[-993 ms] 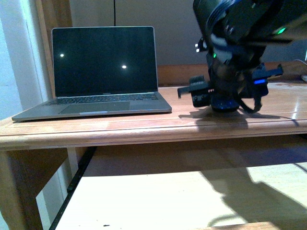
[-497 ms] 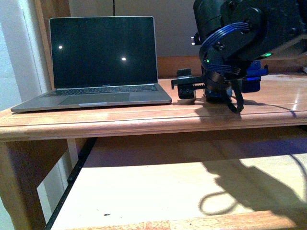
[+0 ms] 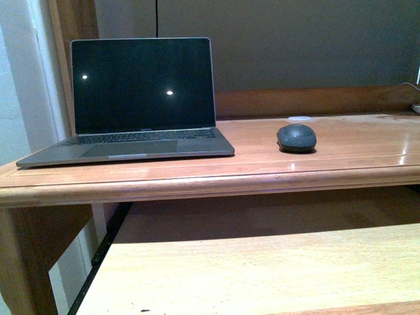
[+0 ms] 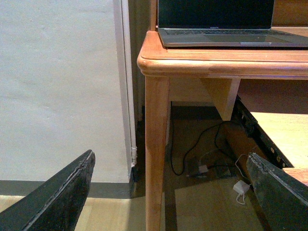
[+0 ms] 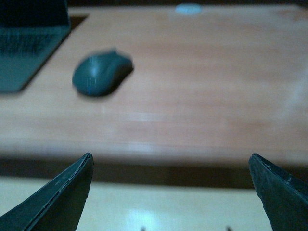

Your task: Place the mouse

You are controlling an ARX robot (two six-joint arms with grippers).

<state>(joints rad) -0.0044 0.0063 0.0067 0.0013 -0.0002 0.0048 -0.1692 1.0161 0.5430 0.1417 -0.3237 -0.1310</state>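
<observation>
Item 1, the mouse [image 3: 296, 138]: dark grey, domed, resting flat on the table [image 3: 354, 161], touched by nothing, just beside the open laptop [image 3: 141, 92] and near a small pale spot [image 3: 300, 119] beyond it. Item 2, my right jaws: spread wide and empty, with both fingertips [image 5: 67, 192] hanging in front of the table's near edge. From them the mouse [image 5: 101, 73] lies ahead and off centre, toward the finger on the laptop's [image 5: 29, 57] side, well apart from either tip and not between them. Its long axis looks slanted across my line of approach rather than along it, though the right wrist view is too blurred to fix the angle. Item 3, my left jaws: also spread and empty, fingertips [image 4: 57, 202] low beside the table's corner leg [image 4: 156, 144], facing the wall and loose cables [image 4: 202, 154] on the floor. The laptop stands between them and the mouse, so my right arm is by far the nearer. Status, by my judgement: the mouse is placed and freed. Any coming move depends on that ahead-and-aside offset, since a straight pull back from the edge leaves the mouse undisturbed.
</observation>
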